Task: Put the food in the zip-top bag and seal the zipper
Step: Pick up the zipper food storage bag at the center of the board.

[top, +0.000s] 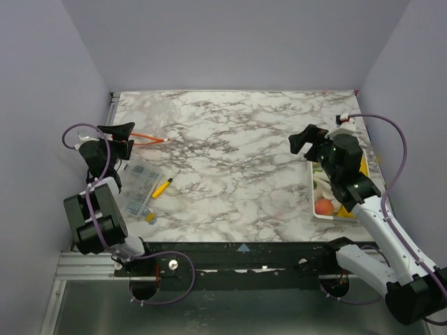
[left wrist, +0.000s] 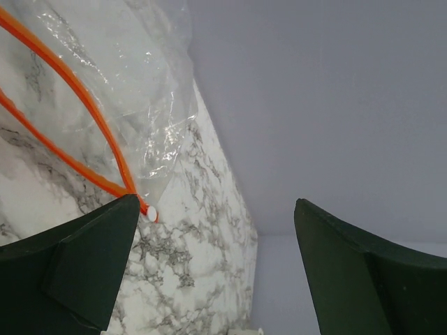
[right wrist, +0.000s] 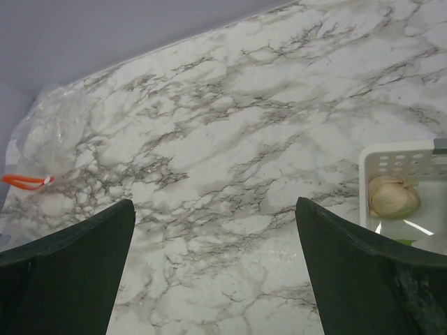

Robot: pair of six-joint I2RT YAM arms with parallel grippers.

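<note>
Bag (left wrist: 140,84) by the left edge of the desk (top: 237,167), toward the far-left corner; clear, crumpled, hard to make out from above. Along its mouth, the zipper (top: 150,138): long axis left to right across the desk, joined end with a small white tab pointing right, toward the desk's middle. Two orange strips parted in the left wrist view and meeting only at that tab, so mouth open, unsealed.

At the mouth's left end, the left gripper (top: 130,137): spread as wide as it goes, clamped on nothing. In its own view, tab end of the zipper just beside the left finger (left wrist: 77,265), touching or not impossible to tell; the other finger well apart from it.

Toward the near-left corner, a smaller clear packet (top: 140,185), with a yellow pen (top: 162,188) just right of it.

By the right edge, a white tray (top: 312,183). Inside, an orange-red peach (top: 323,206) at the near-left corner and a white piece (right wrist: 393,195) in the corner seen from the right wrist.

Over the tray's far end, the right gripper (top: 304,146): likewise spread wide, empty, well apart from the bag.
</note>
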